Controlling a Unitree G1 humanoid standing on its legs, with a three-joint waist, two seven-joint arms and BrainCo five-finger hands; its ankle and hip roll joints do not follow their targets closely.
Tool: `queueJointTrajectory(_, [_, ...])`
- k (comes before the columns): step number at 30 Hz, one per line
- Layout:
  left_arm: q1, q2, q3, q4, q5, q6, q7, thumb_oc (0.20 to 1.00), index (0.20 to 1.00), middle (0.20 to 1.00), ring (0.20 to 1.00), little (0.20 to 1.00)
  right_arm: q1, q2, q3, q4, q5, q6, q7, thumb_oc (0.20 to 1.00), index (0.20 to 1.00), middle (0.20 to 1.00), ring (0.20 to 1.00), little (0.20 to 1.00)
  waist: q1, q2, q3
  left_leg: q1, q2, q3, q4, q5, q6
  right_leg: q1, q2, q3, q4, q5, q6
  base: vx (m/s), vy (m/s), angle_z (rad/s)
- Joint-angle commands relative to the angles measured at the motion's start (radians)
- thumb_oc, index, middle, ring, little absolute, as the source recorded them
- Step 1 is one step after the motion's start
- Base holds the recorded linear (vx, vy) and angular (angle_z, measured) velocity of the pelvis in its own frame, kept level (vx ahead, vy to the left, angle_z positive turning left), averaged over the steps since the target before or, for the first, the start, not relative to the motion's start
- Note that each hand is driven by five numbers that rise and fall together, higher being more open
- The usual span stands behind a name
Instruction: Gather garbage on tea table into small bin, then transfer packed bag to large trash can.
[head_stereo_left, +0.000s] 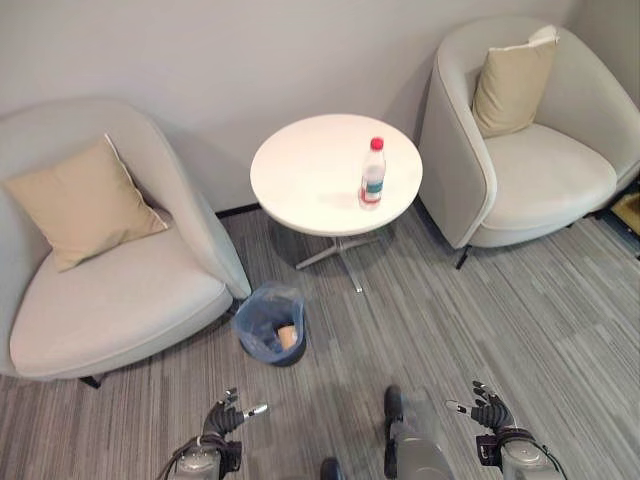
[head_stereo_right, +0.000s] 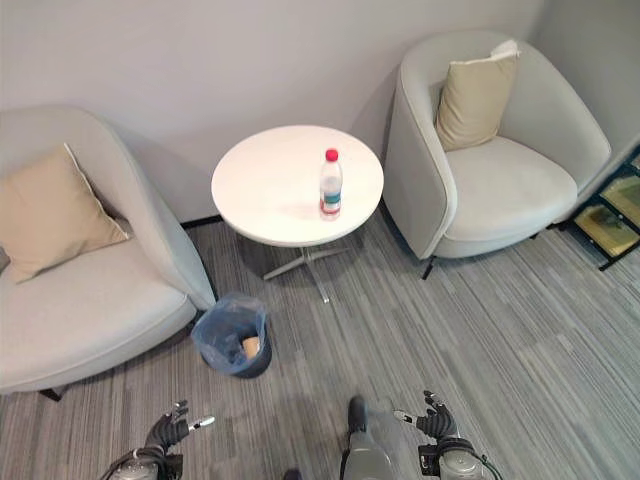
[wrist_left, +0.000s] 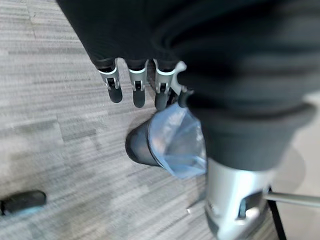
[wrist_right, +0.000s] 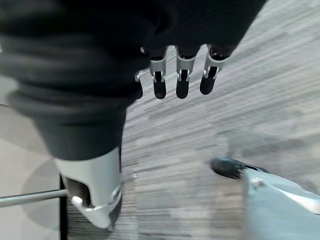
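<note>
- Left eye view: a round white tea table is shown between two light grey armchairs, against the wall.
- A clear plastic bottle with a red cap is seen standing upright on the table, toward its right side.
- A tan cushion is seen on the left armchair, and a second cushion is propped against the back of the right armchair.
- A small bin, lined with a blue bag, is set on the grey striped carpet just beside the left armchair and in front of the table; a pale brown item is visible inside it.
- The left hand is held low over the carpet, near the bin, with fingers relaxed and nothing grasped; in the left wrist view its fingers are seen extended above the bin.
- The right hand is held low over bare carpet, well apart from the table, likewise released and empty, as the right wrist view shows.
</note>
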Motion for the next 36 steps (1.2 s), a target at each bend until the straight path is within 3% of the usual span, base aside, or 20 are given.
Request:
queueJointTrajectory(1, [-0.047,0.015,-0.002,-0.050,-0.005,-0.029,0.010,1.000,1.000,1.000,1.000,1.000,-0.043,-0.051,-0.022,-0.056,0.011,-0.049,-0.009,1.000,1.000,1.000,1.000,1.000,-0.011,0.013,0.015,-0.048,0.139,0.022,0.187,0.047,-0.103,0.016,0.004,0.002,0.089,-0.188,0.027,0.21,-0.286,0.39])
queueJointTrajectory(3, [-0.052,0.013,-0.007,-0.052,-0.008,-0.027,0.008,1.000,1.000,1.000,1.000,1.000,-0.041,-0.055,-0.024,-0.056,0.017,-0.051,-0.011,1.000,1.000,1.000,1.000,1.000,-0.012,0.009,0.018,-0.078,0.149,0.019,0.249,0.070,-0.105,0.038,0.009,-0.006,0.081,-0.198,0.014,0.17,-0.210,0.13])
queueJointTrajectory(4, [-0.059,0.012,-0.004,-0.051,-0.018,-0.031,0.012,1.000,1.000,1.000,1.000,1.000,-0.036,-0.060,-0.027,-0.062,0.023,-0.060,-0.014,1.000,1.000,1.000,1.000,1.000,-0.013,0.005,0.022,-0.088,0.169,0.030,0.297,0.124,-0.116,0.066,0.021,-0.016,0.071,-0.207,-0.002,0.27,-0.255,0.03])
queueJointTrajectory(5, [-0.062,0.012,-0.010,-0.053,-0.021,-0.030,0.009,1.000,1.000,1.000,1.000,1.000,-0.037,-0.063,-0.021,-0.051,0.024,-0.054,-0.017,1.000,1.000,1.000,1.000,1.000,-0.005,-0.008,0.024,-0.119,0.174,0.055,0.333,0.115,-0.100,0.093,0.018,-0.017,0.060,-0.225,-0.009,0.31,-0.279,0.01])
queueJointTrajectory(8, [-0.066,0.009,-0.021,-0.041,-0.014,-0.025,0.003,1.000,1.000,1.000,1.000,1.000,-0.041,-0.068,-0.021,-0.029,0.021,-0.041,-0.016,1.000,1.000,1.000,1.000,1.000,0.013,-0.023,0.025,-0.183,0.137,0.058,0.293,0.053,-0.080,0.138,0.019,-0.015,0.038,-0.249,-0.007,0.24,-0.121,0.04])
queueJointTrajectory(11, [-0.066,0.011,-0.030,-0.037,-0.003,-0.020,-0.004,1.000,1.000,1.000,1.000,1.000,-0.038,-0.073,-0.025,-0.031,0.023,-0.039,-0.015,1.000,1.000,1.000,1.000,1.000,0.028,-0.029,0.028,-0.253,0.125,0.086,0.202,0.052,-0.079,0.190,0.019,-0.026,0.016,-0.275,-0.003,0.24,-0.032,0.00])
queueJointTrajectory(12, [-0.063,0.013,-0.031,-0.035,0.005,-0.018,-0.003,1.000,1.000,1.000,1.000,1.000,-0.039,-0.070,-0.022,-0.025,0.023,-0.041,-0.022,1.000,1.000,1.000,1.000,1.000,0.044,-0.020,0.031,-0.290,0.117,0.086,0.125,0.114,-0.090,0.224,0.037,-0.027,0.003,-0.290,0.000,0.23,0.011,0.01])
queueJointTrajectory(14, [-0.056,0.013,-0.030,-0.035,0.007,-0.015,-0.004,1.000,1.000,1.000,1.000,1.000,-0.033,-0.066,-0.022,-0.029,0.019,-0.036,-0.026,1.000,1.000,1.000,1.000,1.000,0.055,-0.014,0.032,-0.322,0.111,0.103,0.073,0.166,-0.098,0.263,0.049,-0.026,-0.010,-0.302,0.003,0.29,0.045,-0.04])
queueJointTrajectory(17, [-0.046,0.012,-0.017,-0.030,0.008,-0.013,0.003,1.000,1.000,1.000,1.000,1.000,-0.028,-0.057,-0.018,-0.038,0.009,-0.030,-0.032,1.000,1.000,1.000,1.000,1.000,0.075,-0.014,0.035,-0.366,0.107,0.124,0.045,0.193,-0.103,0.315,0.054,-0.005,-0.014,-0.323,0.008,0.26,0.118,0.01])
queueJointTrajectory(19, [-0.035,0.009,-0.006,-0.028,0.006,-0.012,0.002,1.000,1.000,1.000,1.000,1.000,-0.026,-0.051,-0.014,-0.051,-0.006,-0.032,-0.027,1.000,1.000,1.000,1.000,1.000,0.081,-0.009,0.026,-0.346,0.107,0.108,0.038,0.190,-0.093,0.337,0.054,0.013,-0.007,-0.339,0.014,0.36,0.243,-0.29])
queueJointTrajectory(20, [-0.022,0.010,-0.003,-0.018,0.013,-0.011,-0.006,1.000,1.000,1.000,1.000,1.000,-0.023,-0.038,-0.013,-0.055,-0.025,-0.027,-0.018,1.000,1.000,1.000,1.000,1.000,0.088,-0.022,0.005,-0.336,0.094,0.114,0.069,0.165,-0.073,0.360,0.018,0.024,0.001,-0.343,0.035,0.43,0.313,-0.57])
queueJointTrajectory(23, [-0.018,0.018,0.004,-0.019,0.018,-0.011,-0.009,1.000,1.000,1.000,1.000,1.000,-0.019,-0.027,-0.010,-0.067,-0.034,-0.026,-0.013,1.000,1.000,1.000,1.000,1.000,0.093,-0.032,-0.008,-0.323,0.088,0.127,0.078,0.140,-0.053,0.348,-0.005,0.034,0.042,-0.344,0.051,0.22,0.189,-0.47])
queueJointTrajectory(26, [-0.033,0.043,0.016,-0.026,0.018,-0.013,-0.004,1.000,1.000,1.000,1.000,1.000,-0.031,-0.019,0.000,-0.078,-0.043,-0.025,-0.004,1.000,1.000,1.000,1.000,1.000,0.091,-0.034,-0.005,-0.287,0.069,0.125,0.069,0.098,-0.016,0.257,-0.026,0.053,0.218,-0.310,0.089,0.12,0.178,-0.14])
queueJointTrajectory(30, [-0.035,0.053,0.020,-0.033,0.018,-0.015,0.001,1.000,1.000,1.000,1.000,1.000,-0.031,-0.015,0.011,-0.095,-0.049,-0.027,-0.001,1.000,1.000,1.000,1.000,1.000,0.085,-0.024,0.002,-0.242,0.063,0.114,0.041,0.088,-0.004,0.173,-0.021,0.047,0.284,-0.288,0.084,0.06,0.057,0.10])
queueJointTrajectory(33, [-0.040,0.058,0.022,-0.035,0.017,-0.019,0.004,1.000,1.000,1.000,1.000,1.000,-0.045,-0.027,0.020,-0.111,-0.065,-0.029,-0.004,1.000,1.000,1.000,1.000,1.000,0.073,-0.014,0.017,-0.206,0.058,0.093,0.011,0.090,-0.004,0.114,0.003,0.031,0.231,-0.283,0.068,0.06,-0.017,0.53])
queueJointTrajectory(36, [-0.041,0.057,0.025,-0.024,0.019,-0.024,0.005,1.000,1.000,1.000,1.000,1.000,-0.051,-0.047,0.029,-0.143,-0.087,-0.035,-0.010,1.000,1.000,1.000,1.000,1.000,0.061,-0.022,0.031,-0.193,0.046,0.063,0.020,0.085,-0.007,0.122,0.017,0.069,0.141,-0.274,0.062,0.05,-0.058,0.45])
